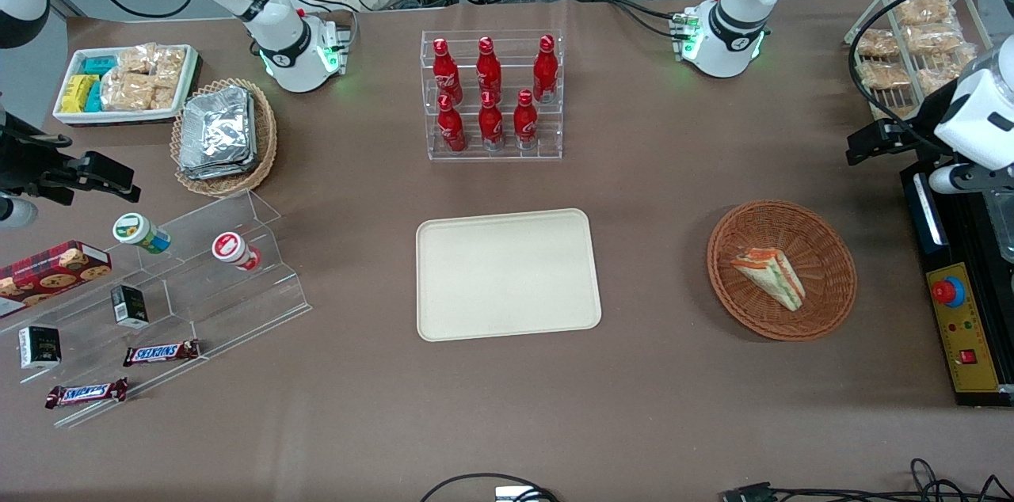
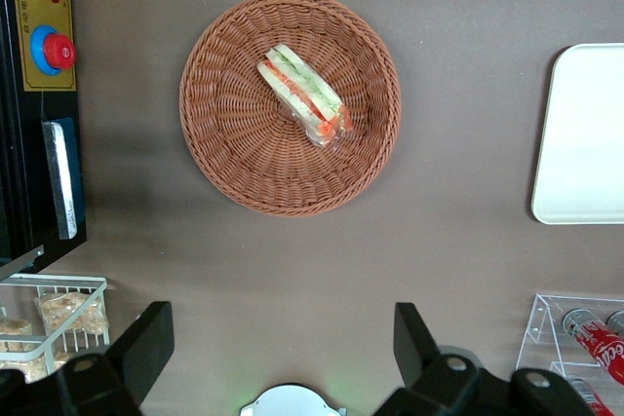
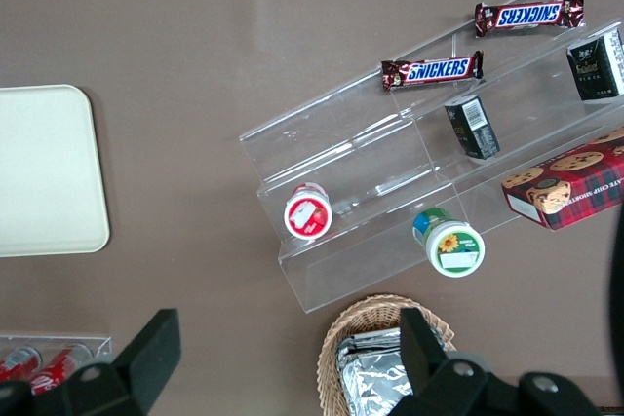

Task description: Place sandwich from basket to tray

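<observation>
The sandwich (image 1: 768,277) (image 2: 304,94), a clear-wrapped wedge with orange-red and green layers, lies inside the round reddish-brown basket (image 1: 832,312) (image 2: 234,143). The cream tray (image 1: 507,274) (image 2: 585,133) sits bare at the table's middle, beside the basket toward the parked arm's end. My gripper (image 1: 869,144) (image 2: 283,343) hangs open and holds nothing. It is high above the table, farther from the front camera than the basket and nearer the working arm's end. Its black fingers (image 2: 146,346) stand wide apart, clear of the basket.
An acrylic rack of red bottles (image 1: 491,94) stands farther from the camera than the tray. A wire rack of bagged snacks (image 1: 911,43) and a black control box with a red button (image 1: 958,328) flank the basket. A stepped acrylic shelf (image 1: 158,288) and a foil-packet basket (image 1: 224,136) lie toward the parked arm's end.
</observation>
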`<action>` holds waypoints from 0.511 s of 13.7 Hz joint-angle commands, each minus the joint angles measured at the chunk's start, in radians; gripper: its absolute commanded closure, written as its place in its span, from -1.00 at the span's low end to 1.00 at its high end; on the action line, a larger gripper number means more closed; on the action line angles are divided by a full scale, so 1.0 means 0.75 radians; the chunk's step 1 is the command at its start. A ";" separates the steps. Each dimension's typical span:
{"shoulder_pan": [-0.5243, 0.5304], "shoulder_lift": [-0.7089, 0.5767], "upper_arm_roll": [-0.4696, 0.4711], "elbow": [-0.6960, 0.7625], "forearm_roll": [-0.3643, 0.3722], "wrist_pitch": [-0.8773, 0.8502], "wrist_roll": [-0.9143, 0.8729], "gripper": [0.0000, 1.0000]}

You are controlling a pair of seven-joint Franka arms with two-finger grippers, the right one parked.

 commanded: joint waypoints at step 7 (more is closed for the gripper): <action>0.003 0.003 -0.002 0.014 0.010 0.002 0.009 -1.00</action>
